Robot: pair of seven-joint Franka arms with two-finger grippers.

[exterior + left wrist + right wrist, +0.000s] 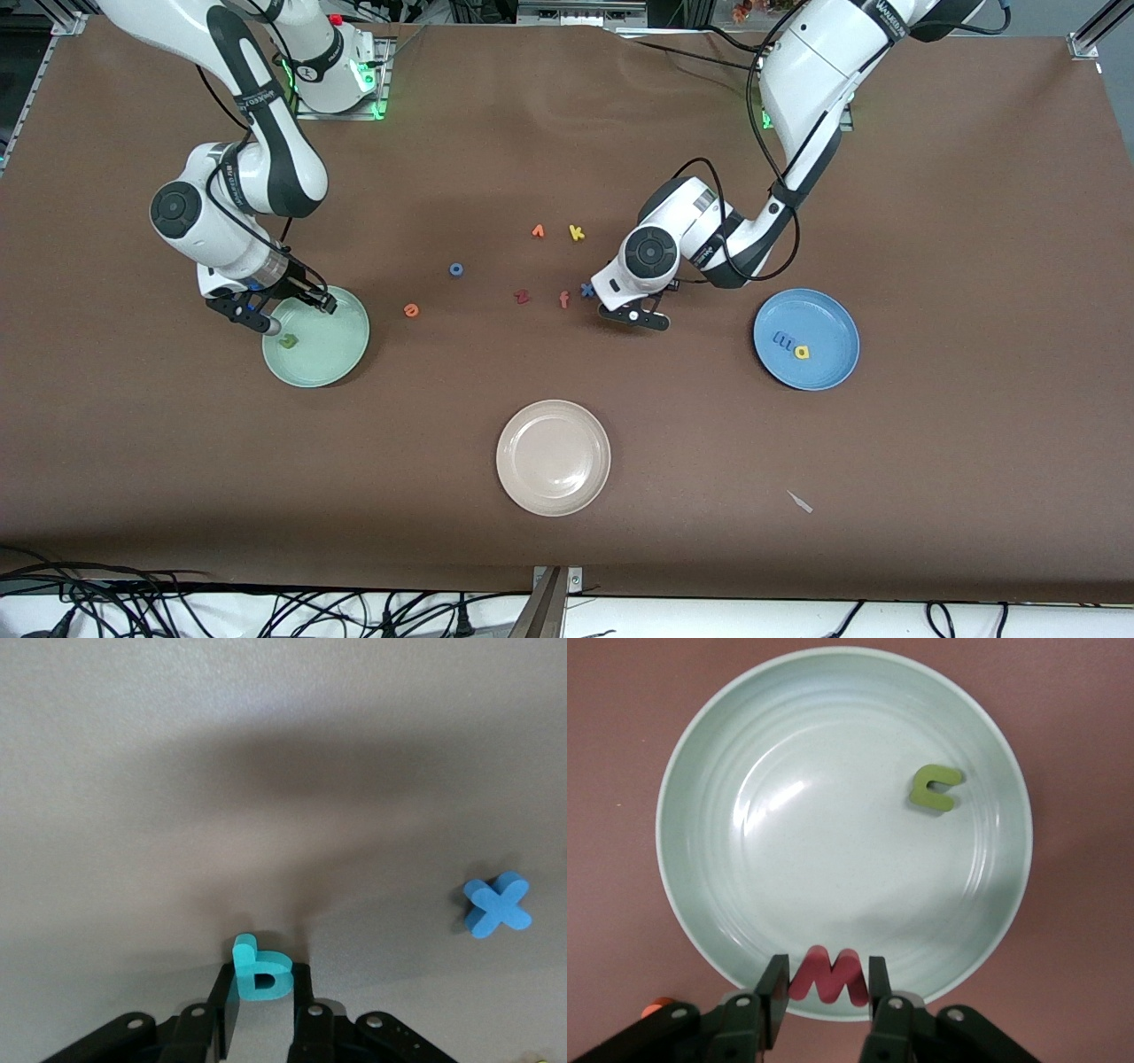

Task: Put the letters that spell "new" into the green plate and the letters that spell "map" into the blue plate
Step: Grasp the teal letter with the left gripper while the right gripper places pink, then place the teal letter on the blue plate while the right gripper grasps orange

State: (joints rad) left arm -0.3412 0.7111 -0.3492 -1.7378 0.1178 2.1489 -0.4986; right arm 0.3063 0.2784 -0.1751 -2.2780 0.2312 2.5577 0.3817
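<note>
The green plate sits at the middle left of the front view on the brown surface; the blue plate sits at the middle right, and a beige plate lies lower centre. The right hand hangs over the green plate's rim, pinching the w between its fingers, with the n lying inside the plate. The left hand is pressed together on the p down at the surface, the blue x near it. In the blue plate lie the m and a. The e lies on the surface near the green plate, toward the centre of the frame.
</note>
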